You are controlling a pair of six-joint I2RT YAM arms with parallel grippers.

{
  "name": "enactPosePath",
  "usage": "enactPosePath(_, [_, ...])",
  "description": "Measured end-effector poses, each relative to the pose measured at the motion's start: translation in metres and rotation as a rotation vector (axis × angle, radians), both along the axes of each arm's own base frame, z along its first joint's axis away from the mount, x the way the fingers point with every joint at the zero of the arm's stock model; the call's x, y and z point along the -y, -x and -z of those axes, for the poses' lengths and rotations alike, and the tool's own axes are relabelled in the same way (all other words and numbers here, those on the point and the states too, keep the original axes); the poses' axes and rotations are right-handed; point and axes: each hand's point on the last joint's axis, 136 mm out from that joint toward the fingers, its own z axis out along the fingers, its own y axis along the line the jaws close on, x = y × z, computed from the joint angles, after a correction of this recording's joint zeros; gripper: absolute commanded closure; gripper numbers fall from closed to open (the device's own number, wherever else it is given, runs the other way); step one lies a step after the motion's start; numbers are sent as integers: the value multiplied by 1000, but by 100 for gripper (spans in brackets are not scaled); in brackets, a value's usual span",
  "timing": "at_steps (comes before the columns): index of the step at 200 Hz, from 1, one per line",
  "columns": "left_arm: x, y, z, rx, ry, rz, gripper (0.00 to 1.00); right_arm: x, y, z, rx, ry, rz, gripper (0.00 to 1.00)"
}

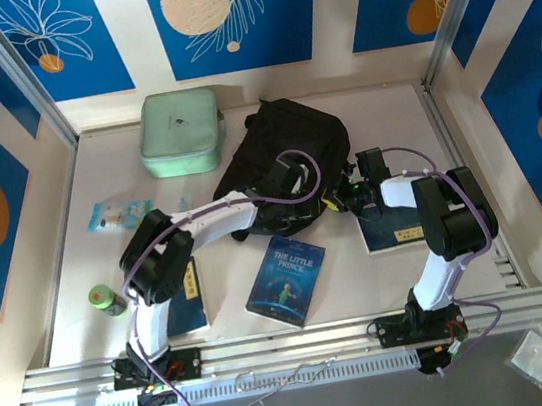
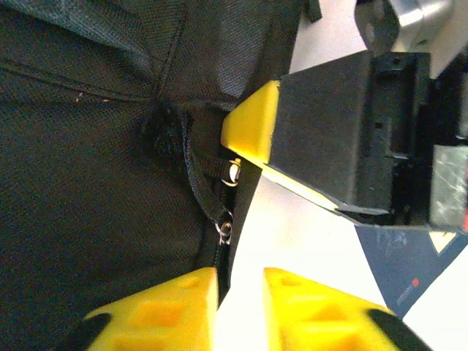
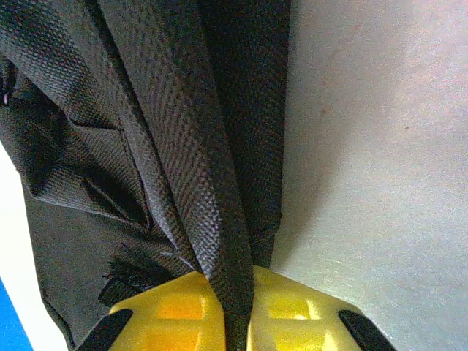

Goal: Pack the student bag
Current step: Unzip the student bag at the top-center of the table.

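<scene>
The student bag (image 1: 280, 156) lies in the middle of the table (image 1: 352, 277), a bit toward the far side. It is big, black and made of cloth. I think it is soft and floppy, so it will sag and fold if it is lifted by one spot. The cloth looks rough, not slippery, so it should not slide out of a pinch. Good places to hold it are a fold at the edge, a strap, or the little zip pull (image 2: 225, 231), which should drag the zip open.

The right gripper (image 3: 238, 296) is at the bag's right edge. Its two yellow fingers are pressed onto a fold of the black cloth, so it is pinching the bag. The left gripper (image 2: 241, 300) is at the bag's near right edge, close to the zip. Its fingers stand a little apart and bare table shows between them. The zip edge runs down beside one finger, but they do not seem to nip it.

A mint green case (image 1: 180, 132) sits just beside the bag's far left corner. A blue storybook (image 1: 285, 280) lies near the bag's near side. A green can (image 1: 106, 299) stands well off to the bag's left.
</scene>
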Motion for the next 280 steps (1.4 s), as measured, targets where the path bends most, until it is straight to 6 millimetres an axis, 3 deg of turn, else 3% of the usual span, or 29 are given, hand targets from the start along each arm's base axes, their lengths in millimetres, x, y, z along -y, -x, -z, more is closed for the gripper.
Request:
enactPosePath(89, [16,-24,18,-12,-15,-44,80,-1,0,-1,2,-4,1,89])
enactPosePath(197, [3,-28,30,-32,-77,-99,71,-1,0,0,0,-5,1,89])
enactPosePath(246, [7,-29,33,-57,-65,-105,73,0,0,0,-4,-7,6,89])
enactPosePath(280, [8,-31,39,-114,-24,-109,82,0,-1,1,-2,-6,7,89])
